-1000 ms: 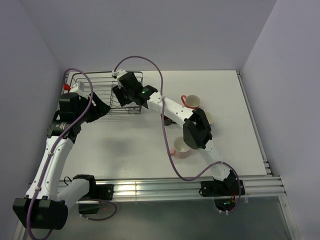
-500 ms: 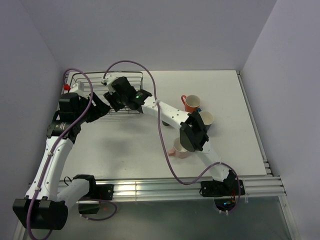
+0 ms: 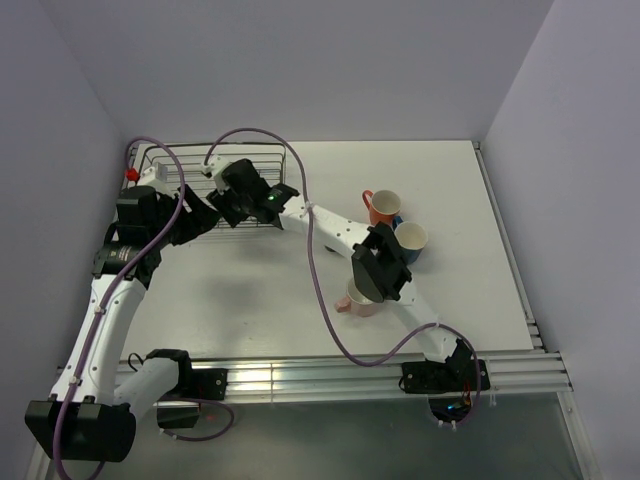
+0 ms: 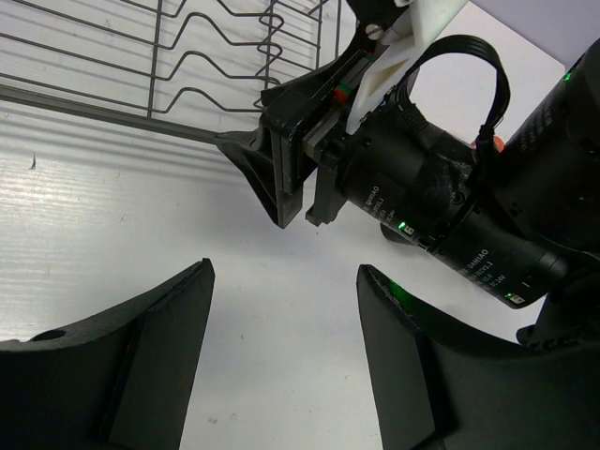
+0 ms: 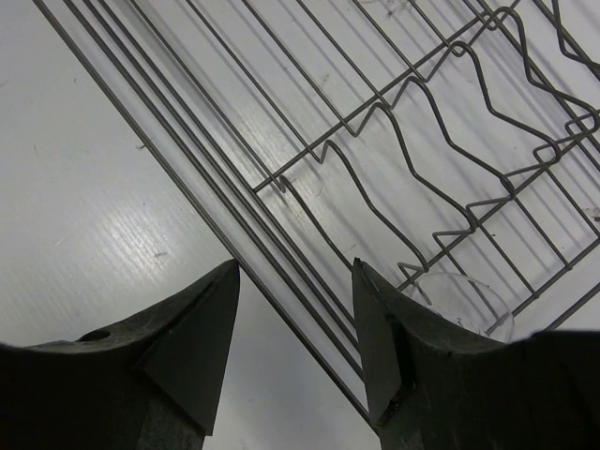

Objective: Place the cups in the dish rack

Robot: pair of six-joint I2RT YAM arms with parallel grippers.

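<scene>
Top external, right pincer shifted left, at rack

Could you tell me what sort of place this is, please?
Probably a robotics test cell, not a kitchen: white table boxed by blank walls, aluminium mounting rail, only a dish rack and mugs.

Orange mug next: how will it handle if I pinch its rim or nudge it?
The orange mug looks rigid, so a rim pinch probably won't deform it. It stands upright and squat, so a nudge likely slides rather than tips it. The blue cup stands close beside it and could get knocked.
</scene>
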